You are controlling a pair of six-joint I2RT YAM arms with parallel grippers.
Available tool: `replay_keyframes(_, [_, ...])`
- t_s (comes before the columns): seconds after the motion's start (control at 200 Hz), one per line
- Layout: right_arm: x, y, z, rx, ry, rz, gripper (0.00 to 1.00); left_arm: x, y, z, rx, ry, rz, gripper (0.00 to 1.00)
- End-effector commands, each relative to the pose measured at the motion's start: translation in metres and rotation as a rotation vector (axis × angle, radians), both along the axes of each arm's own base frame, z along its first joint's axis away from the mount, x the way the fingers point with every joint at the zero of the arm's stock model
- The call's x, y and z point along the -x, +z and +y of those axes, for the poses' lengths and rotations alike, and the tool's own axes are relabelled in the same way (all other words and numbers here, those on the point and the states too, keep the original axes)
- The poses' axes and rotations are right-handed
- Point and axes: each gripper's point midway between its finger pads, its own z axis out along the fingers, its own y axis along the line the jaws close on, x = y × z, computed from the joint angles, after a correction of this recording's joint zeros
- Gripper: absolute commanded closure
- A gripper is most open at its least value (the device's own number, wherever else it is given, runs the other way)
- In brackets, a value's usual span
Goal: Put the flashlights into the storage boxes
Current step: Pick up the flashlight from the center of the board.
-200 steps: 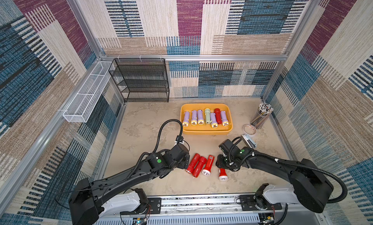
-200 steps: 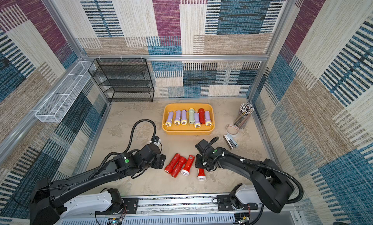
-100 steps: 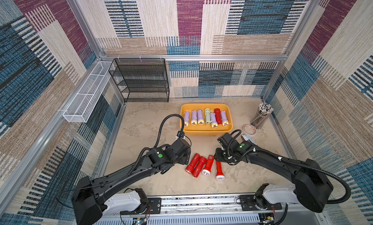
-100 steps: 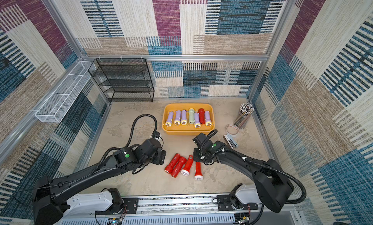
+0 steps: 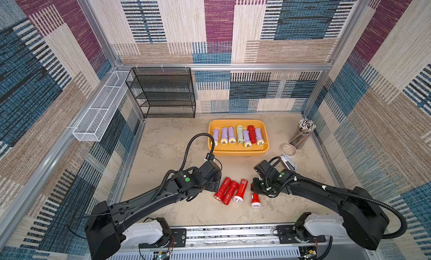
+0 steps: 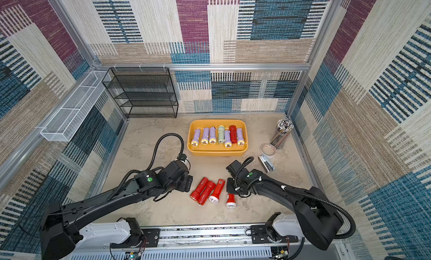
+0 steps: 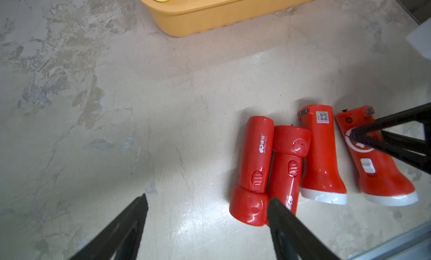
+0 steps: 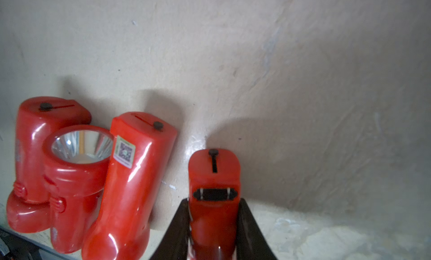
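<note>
Mottled beige tabletop (image 5: 163, 154) is filling the cell, and I am placing everything against the yellow tray (image 5: 238, 151), where seven flashlights (image 5: 239, 133) are already lying in a row. On the near side of the tray, off its left corner, my left gripper (image 7: 207, 198) is hovering wide and empty beside three red flashlights (image 5: 229, 189) lying together. Just right of those, my right gripper (image 8: 213, 201), loose a moment ago, is now clamping the fourth red flashlight (image 8: 214, 168) by its handle, head pointing away from the tray. I am judging the pick secured, so lifting it across against the tray is coming next.
</note>
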Motion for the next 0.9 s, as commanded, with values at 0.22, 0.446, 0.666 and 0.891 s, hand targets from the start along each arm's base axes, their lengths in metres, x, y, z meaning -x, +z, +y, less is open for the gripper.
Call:
replay_keyframes(0.22, [-0.008,0.028,-0.002,-0.001,-0.023,-0.059,0.73,-0.002,0.005,0.002,0.005,0.017,-0.012,0.16])
replay_keyframes(0.446, [-0.051,0.077,-0.001,0.062,-0.008,-0.215,0.69,-0.010,0.011,-0.002,-0.008,0.019,-0.018,0.16])
replay_keyframes(0.666, [-0.124,0.115,0.011,0.062,0.030,-0.333,0.69,-0.029,0.020,-0.003,-0.039,0.038,-0.021,0.16])
replay_keyframes(0.891, [-0.222,0.129,0.004,0.127,0.053,-0.418,0.70,-0.048,0.023,0.000,-0.034,0.074,-0.008,0.16])
